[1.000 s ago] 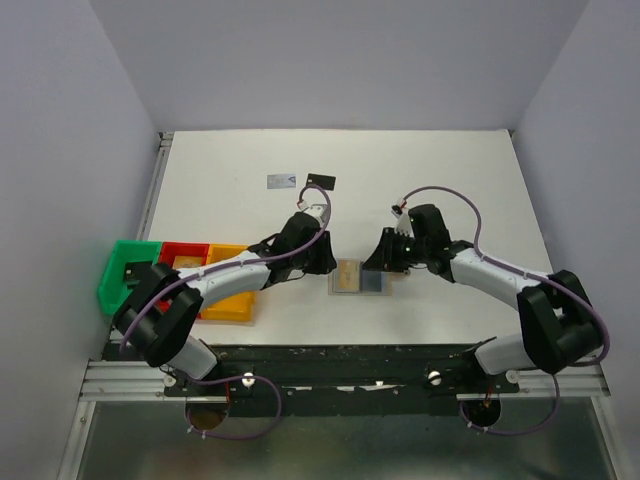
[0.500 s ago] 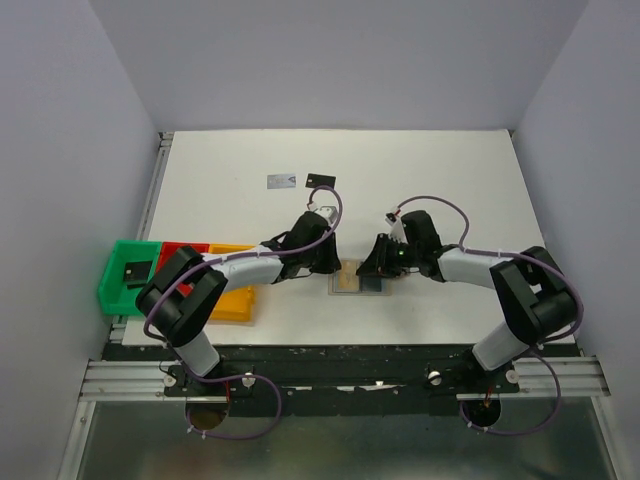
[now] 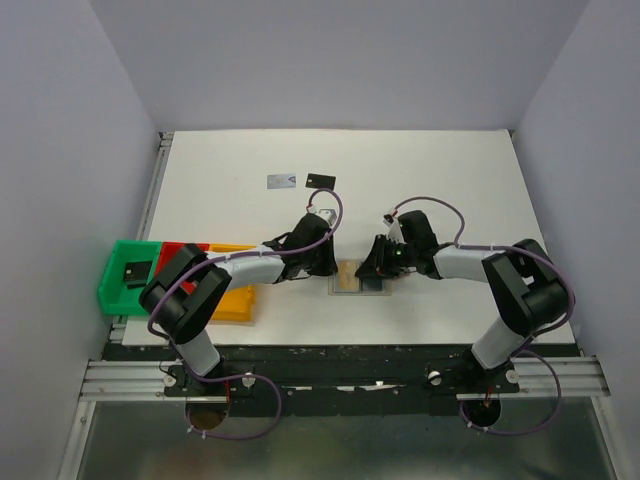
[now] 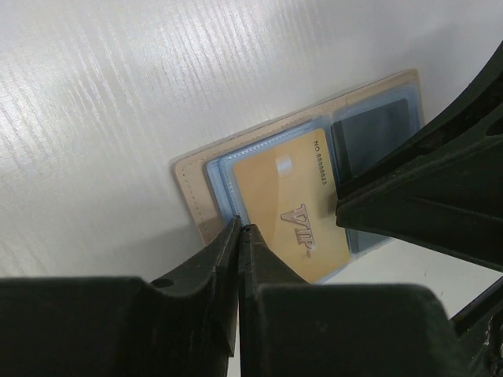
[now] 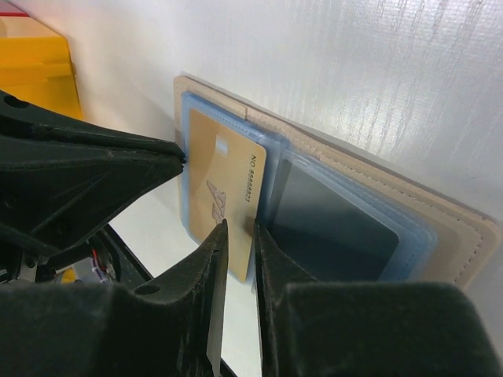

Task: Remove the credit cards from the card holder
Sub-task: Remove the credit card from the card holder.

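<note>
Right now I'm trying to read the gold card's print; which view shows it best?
Left wrist: the gold card faces the camera, its lettering sharp and mostly uncovered. The right wrist view shows it slanted, its near end behind the right tool. From the top it is only a tan speck.

Open tan-edged card holder (image 4: 196,188), flat; gold card (image 4: 287,208), dark card (image 4: 373,137) in blue pockets (image 4: 224,169).

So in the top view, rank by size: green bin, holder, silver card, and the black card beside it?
1. green bin
2. holder, partly covered
3. silver card and black card: about alike
</note>
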{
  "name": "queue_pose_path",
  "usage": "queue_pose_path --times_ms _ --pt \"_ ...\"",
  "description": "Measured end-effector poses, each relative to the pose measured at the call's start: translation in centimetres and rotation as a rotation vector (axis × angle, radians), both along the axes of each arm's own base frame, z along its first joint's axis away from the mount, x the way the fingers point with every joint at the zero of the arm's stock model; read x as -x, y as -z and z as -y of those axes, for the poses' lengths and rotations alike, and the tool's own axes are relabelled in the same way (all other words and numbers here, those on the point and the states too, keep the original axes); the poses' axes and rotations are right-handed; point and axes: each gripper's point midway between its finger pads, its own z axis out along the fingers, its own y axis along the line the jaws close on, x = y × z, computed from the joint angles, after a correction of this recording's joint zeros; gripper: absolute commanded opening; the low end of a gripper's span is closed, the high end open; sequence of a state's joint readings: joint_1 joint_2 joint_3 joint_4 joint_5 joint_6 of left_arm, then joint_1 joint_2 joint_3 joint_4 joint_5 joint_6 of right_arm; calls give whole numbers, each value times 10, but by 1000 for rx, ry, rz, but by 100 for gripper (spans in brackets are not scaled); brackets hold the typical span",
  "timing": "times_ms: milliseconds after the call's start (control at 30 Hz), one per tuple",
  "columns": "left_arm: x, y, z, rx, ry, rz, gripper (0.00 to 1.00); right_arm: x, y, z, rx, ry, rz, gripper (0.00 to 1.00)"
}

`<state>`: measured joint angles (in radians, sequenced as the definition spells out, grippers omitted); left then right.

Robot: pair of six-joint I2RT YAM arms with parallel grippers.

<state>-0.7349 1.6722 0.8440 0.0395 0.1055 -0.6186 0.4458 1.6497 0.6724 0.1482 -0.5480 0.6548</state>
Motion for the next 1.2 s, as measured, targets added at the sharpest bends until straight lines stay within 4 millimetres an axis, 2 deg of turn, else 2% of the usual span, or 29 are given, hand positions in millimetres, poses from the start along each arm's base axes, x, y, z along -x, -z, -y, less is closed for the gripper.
queue_pose_path --times_ms 400,800,967,1200 --pt "-2 5 0 -10 -15 -16 12 1 4 1 7 -2 -9 29" --pt "-2 5 1 -9 -21 -20 10 1 6 -1 -3 -3 -15 12" --pt "-3 5 0 -11 -26 -19 9 0 6 -2 -5 -3 -13 1" --pt "-3 5 0 -9 -31 -21 0 1 4 -1 -7 -2 -10 0"
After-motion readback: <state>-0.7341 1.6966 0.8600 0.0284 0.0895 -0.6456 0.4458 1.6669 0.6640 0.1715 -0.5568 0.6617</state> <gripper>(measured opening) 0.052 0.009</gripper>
